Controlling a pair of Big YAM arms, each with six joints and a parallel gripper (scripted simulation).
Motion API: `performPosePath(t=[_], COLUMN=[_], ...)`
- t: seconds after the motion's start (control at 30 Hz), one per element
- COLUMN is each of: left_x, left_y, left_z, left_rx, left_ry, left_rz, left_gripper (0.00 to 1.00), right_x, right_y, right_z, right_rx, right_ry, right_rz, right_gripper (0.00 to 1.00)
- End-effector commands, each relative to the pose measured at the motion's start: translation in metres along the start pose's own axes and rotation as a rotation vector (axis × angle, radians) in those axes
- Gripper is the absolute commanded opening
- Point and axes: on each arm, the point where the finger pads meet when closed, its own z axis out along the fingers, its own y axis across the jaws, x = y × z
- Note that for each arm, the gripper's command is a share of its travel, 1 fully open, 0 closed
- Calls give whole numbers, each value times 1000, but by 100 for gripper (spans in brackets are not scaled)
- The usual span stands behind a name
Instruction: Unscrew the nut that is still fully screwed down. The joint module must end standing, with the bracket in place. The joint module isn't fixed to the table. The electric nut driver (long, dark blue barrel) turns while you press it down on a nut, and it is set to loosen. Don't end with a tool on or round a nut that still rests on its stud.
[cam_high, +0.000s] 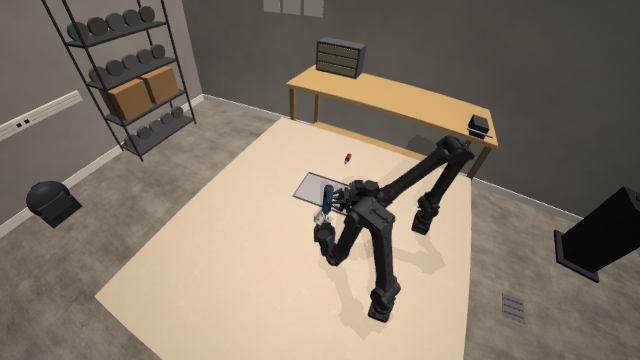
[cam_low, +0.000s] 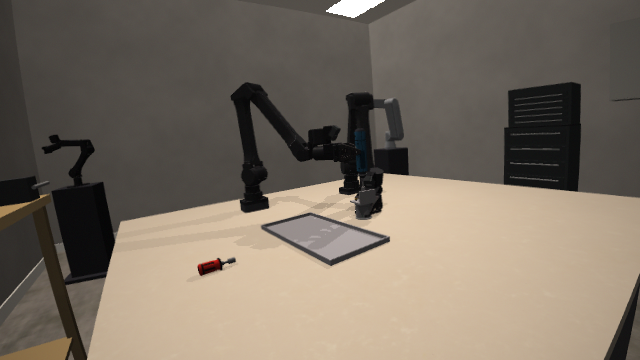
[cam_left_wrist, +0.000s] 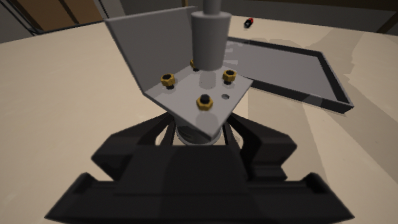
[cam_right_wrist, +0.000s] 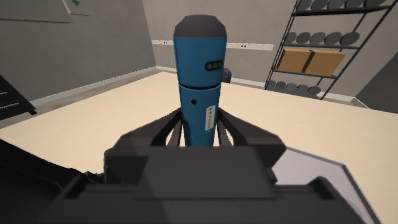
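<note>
The joint module (cam_left_wrist: 194, 135) (cam_low: 366, 205) stands upright on the table, with the grey angle bracket (cam_left_wrist: 150, 45) on top of it. My left gripper (cam_left_wrist: 199, 112) (cam_high: 322, 226) (cam_low: 373, 194) is shut on the module's round body. Four brass nuts show on the bracket: a left nut (cam_left_wrist: 167, 79), a front nut (cam_left_wrist: 202, 104), a right nut (cam_left_wrist: 229, 75) and a partly hidden back nut. My right gripper (cam_right_wrist: 199, 111) (cam_high: 336, 198) (cam_low: 351, 152) is shut on the blue nut driver (cam_right_wrist: 200, 85) (cam_high: 327, 197) (cam_low: 361, 148) and holds it upright. The driver's grey socket (cam_left_wrist: 210, 40) hovers above the bracket, on no nut, and partly hides the back nut.
A shallow grey tray (cam_high: 307, 187) (cam_low: 325, 237) (cam_left_wrist: 300, 75) lies just beyond the module. A red-handled screwdriver (cam_high: 347, 158) (cam_low: 215, 265) (cam_left_wrist: 248, 22) lies farther off on the table (cam_high: 225, 250) (cam_low: 475, 250). Both arms crowd the space around the module.
</note>
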Motion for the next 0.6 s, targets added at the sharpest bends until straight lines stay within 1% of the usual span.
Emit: performPosePath(t=[0.0, 0.57], left_x=[-15, -15], left_y=[-4, -4], left_z=[2, 2], left_rx=[6, 6], left_ry=[-37, -37], left_rz=[26, 26], left_gripper=[59, 59], right_x=[-41, -38], right_y=[7, 7], right_z=[9, 9], right_rx=[-8, -8], right_ry=[-106, -100], right_rz=[-4, -4], right_gripper=[42, 42])
